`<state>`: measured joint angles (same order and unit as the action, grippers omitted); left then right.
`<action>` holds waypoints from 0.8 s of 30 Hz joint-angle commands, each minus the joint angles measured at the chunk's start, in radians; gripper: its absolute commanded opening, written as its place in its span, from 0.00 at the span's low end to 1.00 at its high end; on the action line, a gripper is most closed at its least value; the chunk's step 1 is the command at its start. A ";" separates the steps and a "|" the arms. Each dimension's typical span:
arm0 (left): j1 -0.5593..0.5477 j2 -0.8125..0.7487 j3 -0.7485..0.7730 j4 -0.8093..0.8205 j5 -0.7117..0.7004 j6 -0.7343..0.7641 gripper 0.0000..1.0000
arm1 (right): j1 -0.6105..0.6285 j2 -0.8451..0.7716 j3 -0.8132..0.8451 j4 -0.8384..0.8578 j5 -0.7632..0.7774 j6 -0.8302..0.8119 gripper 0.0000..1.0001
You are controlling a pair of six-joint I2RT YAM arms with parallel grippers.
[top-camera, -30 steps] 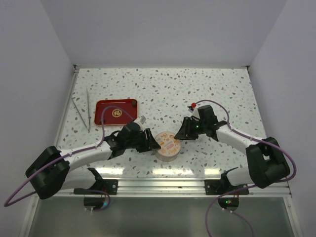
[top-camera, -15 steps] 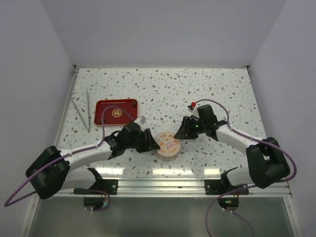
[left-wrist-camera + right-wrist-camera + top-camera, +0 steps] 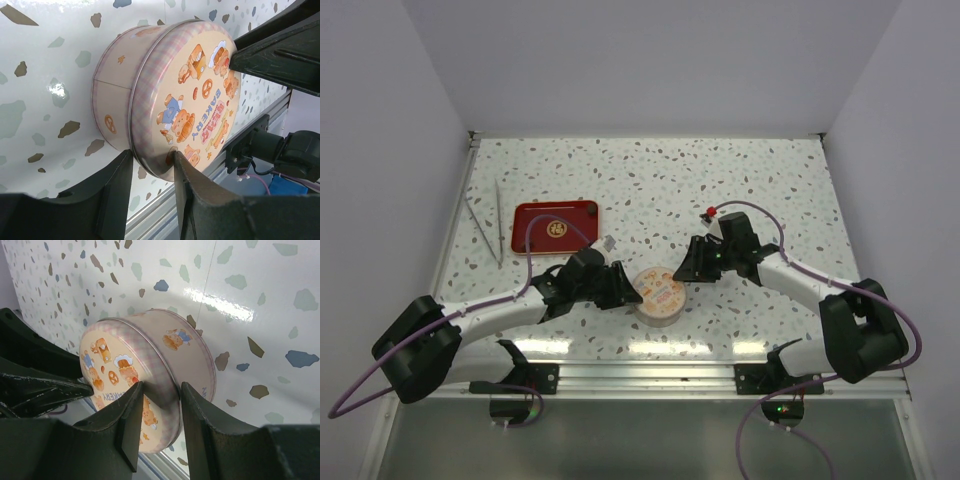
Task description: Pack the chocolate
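Toward the near edge of the speckled table (image 3: 650,170), midway between the two arms, sits the round tin (image 3: 659,298), a little back from the metal rail (image 3: 650,372) that borders that edge. Behind it, bare tabletop runs to the back wall, and white walls close the left and right sides. A red tray (image 3: 556,227) lies just beyond the left arm's wrist, near it but apart. Long metal tweezers (image 3: 483,222) lie beside the left edge, well apart from the tin. The left gripper (image 3: 150,162) meets the tin on its left side and the right gripper (image 3: 159,390) on its right, facing each other across the lid (image 3: 200,95). Each claw stands narrowly apart and pinches the lid's rim, one finger over the printed top and the other against the side. The lid is on, so no chocolate shows, and whether any lies inside cannot be told.
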<state>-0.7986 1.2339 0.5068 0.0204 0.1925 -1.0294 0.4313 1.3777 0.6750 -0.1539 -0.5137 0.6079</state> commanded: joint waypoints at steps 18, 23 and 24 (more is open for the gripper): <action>-0.007 0.087 0.079 -0.007 -0.008 0.046 0.16 | 0.026 0.024 -0.045 -0.042 0.046 -0.071 0.38; -0.007 0.105 0.088 -0.017 -0.030 0.054 0.16 | 0.026 0.035 -0.057 -0.078 0.086 -0.108 0.38; -0.007 0.114 0.094 -0.016 -0.030 0.054 0.16 | 0.026 0.037 -0.060 -0.082 0.089 -0.112 0.38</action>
<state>-0.7986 1.2949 0.5716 -0.0399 0.2096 -1.0267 0.4309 1.3785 0.6674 -0.1379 -0.4877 0.5556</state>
